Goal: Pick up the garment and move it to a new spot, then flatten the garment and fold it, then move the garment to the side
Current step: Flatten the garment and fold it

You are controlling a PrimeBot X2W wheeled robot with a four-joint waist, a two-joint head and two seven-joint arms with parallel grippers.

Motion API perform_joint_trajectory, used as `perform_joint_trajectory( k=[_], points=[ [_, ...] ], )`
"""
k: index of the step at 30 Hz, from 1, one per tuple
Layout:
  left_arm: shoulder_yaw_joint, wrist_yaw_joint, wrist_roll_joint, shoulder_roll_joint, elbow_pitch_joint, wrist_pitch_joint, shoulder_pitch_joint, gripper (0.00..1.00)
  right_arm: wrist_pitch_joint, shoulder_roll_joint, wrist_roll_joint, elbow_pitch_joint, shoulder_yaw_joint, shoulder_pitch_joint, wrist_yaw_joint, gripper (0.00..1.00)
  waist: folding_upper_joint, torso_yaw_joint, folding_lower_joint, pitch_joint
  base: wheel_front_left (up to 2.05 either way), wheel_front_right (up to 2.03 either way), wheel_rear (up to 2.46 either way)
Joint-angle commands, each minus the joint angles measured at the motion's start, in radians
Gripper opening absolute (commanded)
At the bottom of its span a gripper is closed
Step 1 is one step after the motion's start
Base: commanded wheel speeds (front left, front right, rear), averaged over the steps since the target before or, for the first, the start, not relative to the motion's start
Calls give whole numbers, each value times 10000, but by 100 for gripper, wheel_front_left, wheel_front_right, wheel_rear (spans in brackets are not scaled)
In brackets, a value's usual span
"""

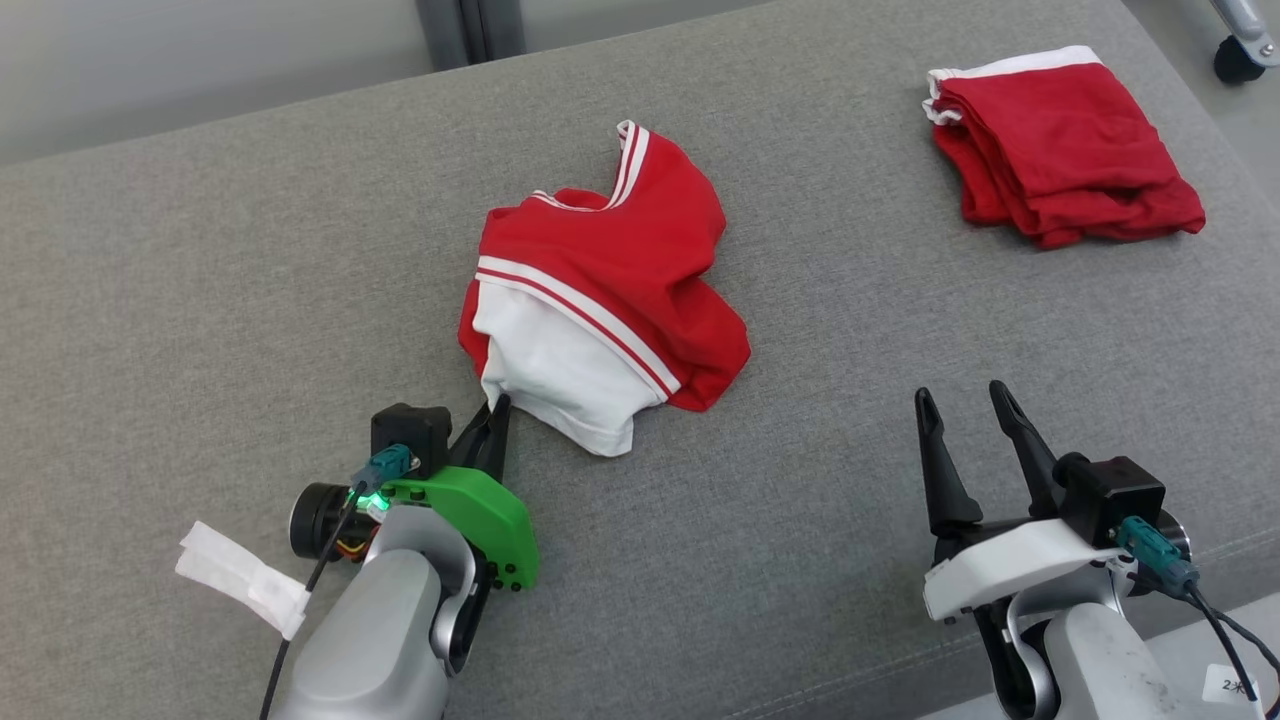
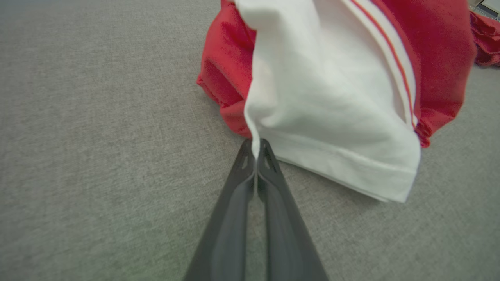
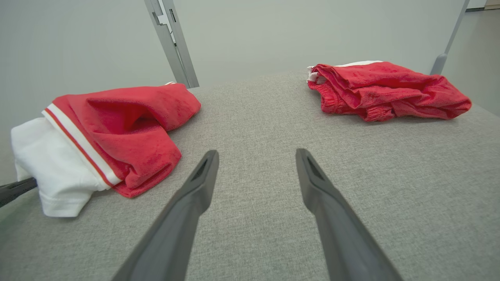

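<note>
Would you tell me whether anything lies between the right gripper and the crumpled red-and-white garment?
Nothing visible does: bare grey surface lies between the right gripper and the garment. The folded red pile sits to the far right, off that line; the left gripper is shut on the garment's white edge.
</note>
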Motion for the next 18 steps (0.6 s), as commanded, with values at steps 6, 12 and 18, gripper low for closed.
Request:
perform_joint_trajectory(
  k=[6, 12, 18],
  points=[
    [-338, -32, -109, 13, -868, -220, 221, 0, -48, -22, -6, -6, -144, 130, -16, 100, -1, 440, 0, -308, 0, 0, 0],
    [-477, 149, -248, 4, -3003, -359, 92, 0, -48, -22, -61, 19, -204, 194, -17, 100, -1, 759, 0, -607, 0, 0, 0],
    [-77, 761, -512, 77, -5026, -297, -231, 0, -49, -24, -46, 16, -201, 265, -16, 100, -1, 954, 0, -806, 0, 0, 0]
  ],
)
